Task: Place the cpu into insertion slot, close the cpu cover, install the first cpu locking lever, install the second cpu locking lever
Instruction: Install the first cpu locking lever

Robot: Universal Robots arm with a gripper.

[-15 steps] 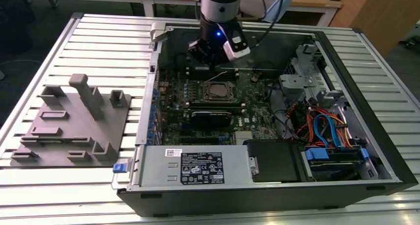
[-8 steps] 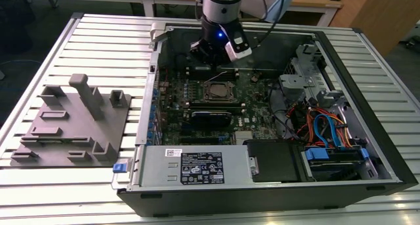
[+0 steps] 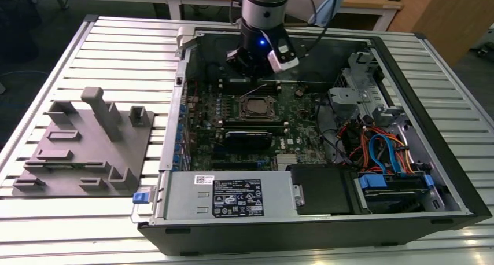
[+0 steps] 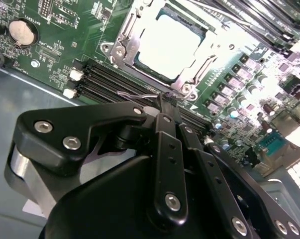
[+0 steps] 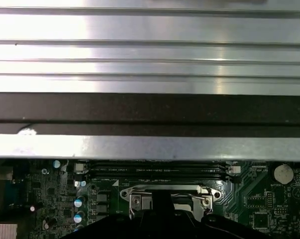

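Open computer case (image 3: 455,184) lies on the slatted table (image 3: 115,51). Gripper (image 4: 164,98) hangs over the motherboard (image 4: 55,55), pincer drawn narrow, tip at a thin wire locking lever (image 4: 137,93) just beside the insertion slot (image 3: 256,107). Cpu cover (image 4: 121,47) lies down around the cpu (image 4: 167,45), seated in that slot

- The cpu (image 4: 172,47) has a smooth, dull silver-grey metal top.
- The cpu cover (image 4: 125,35) is bright, shiny sheet metal.
- The gripper (image 4: 164,99) is matt black with shiny screw heads.
- The motherboard (image 4: 55,55) is glossy green circuit board.
- The table (image 3: 115,51) is ribbed, brushed pale metal.
- The fixture block (image 3: 85,143) looks like matt grey plastic.
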